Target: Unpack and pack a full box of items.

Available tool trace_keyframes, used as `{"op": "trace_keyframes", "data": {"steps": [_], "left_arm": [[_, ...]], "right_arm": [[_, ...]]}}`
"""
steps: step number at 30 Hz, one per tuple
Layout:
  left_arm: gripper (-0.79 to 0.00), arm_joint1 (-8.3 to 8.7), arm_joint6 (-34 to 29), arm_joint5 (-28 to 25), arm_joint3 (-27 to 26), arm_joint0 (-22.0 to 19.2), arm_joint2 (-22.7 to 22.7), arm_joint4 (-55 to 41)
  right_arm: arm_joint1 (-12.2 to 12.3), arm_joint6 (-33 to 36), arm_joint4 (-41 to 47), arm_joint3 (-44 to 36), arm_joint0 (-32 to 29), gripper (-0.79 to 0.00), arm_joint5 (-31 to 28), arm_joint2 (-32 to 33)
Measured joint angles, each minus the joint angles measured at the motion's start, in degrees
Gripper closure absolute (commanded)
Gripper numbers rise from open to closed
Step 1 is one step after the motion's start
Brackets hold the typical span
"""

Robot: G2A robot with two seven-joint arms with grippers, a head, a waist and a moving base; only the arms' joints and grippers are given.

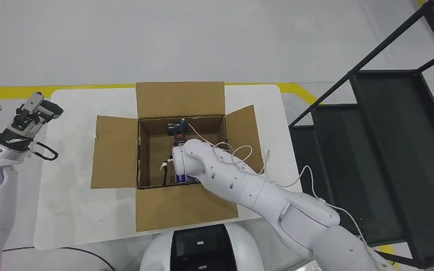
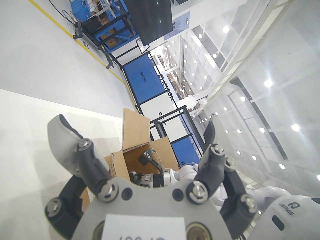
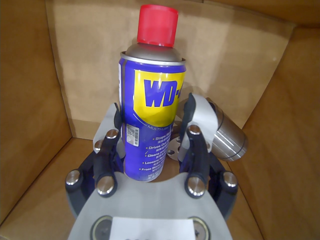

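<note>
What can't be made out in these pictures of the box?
- Top view: the right arm covers most of the box interior, hiding its contents.
- Right wrist view: the wrist plate hides whether the spray can touches the box floor.
- Same view: one of the fingers hides part of the metal cylinder.

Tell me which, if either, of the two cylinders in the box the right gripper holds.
Neither: it is open around the blue spray can with the red cap; the plain silver cylinder lies free beside it.
</note>
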Motion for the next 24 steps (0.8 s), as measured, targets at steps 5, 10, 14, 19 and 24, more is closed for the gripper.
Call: {"op": "trace_keyframes", "data": {"steps": [5, 10, 14, 19, 24], "left_arm": [[-0.785, 0.00, 0.0, 0.0, 0.0, 0.0, 0.0, 0.0], [-0.785, 0.00, 0.0, 0.0, 0.0, 0.0, 0.0, 0.0], [-0.785, 0.00, 0.0, 0.0, 0.0, 0.0, 0.0, 0.0], [-0.785, 0.00, 0.0, 0.0, 0.0, 0.0, 0.0, 0.0], [-0.785, 0.00, 0.0, 0.0, 0.0, 0.0, 0.0, 0.0]], "right_arm": [[-0.7, -0.1, 0.3, 1.8, 0.2, -0.723, -1.1, 0.4], [-1.6, -0.3, 0.8, 3.9, 0.6, -0.686, -2.1, 0.6], [-2.4, -0.6, 1.1, 5.7, 1.0, -0.668, -2.7, 0.6], [-3.4, -1.0, 1.7, 7.7, 1.5, -0.588, -3.5, 0.9], [-4.4, -1.3, 2.2, 9.9, 2.0, -0.554, -4.2, 0.8]]}}
